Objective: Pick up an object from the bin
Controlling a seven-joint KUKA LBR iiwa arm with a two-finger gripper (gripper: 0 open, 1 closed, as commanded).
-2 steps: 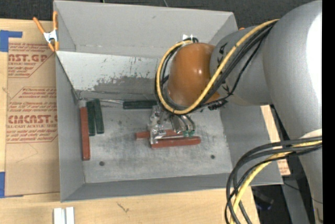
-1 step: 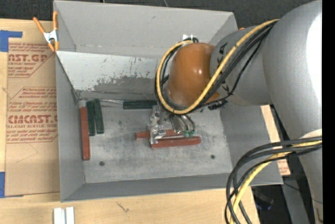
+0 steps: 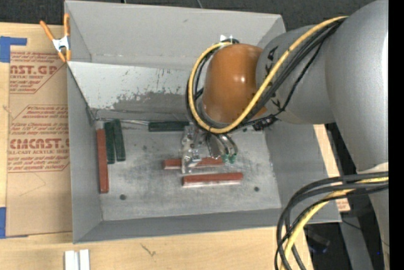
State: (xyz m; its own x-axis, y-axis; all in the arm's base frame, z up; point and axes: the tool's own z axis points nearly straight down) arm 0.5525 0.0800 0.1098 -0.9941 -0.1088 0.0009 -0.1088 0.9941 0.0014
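Near the middle of the bin's [image 3: 158,35] floor, somewhat toward its front wall, the gripper [image 3: 191,158] stands low at a red-brown bar [image 3: 173,164] that lies crosswise. Its metal tip seems to touch the bar's middle or hang just above it. A second, longer red-brown bar [image 3: 214,179] lies just beside the first, parallel to it and nearer the front wall. Whether the gripper is open or closed cannot be told, since the orange wrist cover [image 3: 230,82] and the tool body hide much of it. Nothing can be seen held in it.

Along the left wall lie a third red-brown bar [image 3: 102,161] and two dark green bars [image 3: 115,141], well apart from the gripper. Another dark green bar [image 3: 167,126] rests at the foot of the back wall.

The step in hand looks like the reach-down and grasp, with the lift not yet made. The next move probably calls for closing across the bar's narrow width and then rising straight. The neighbouring bar is close enough to be nudged or caught, and a flat bar on the floor offers little to grip.
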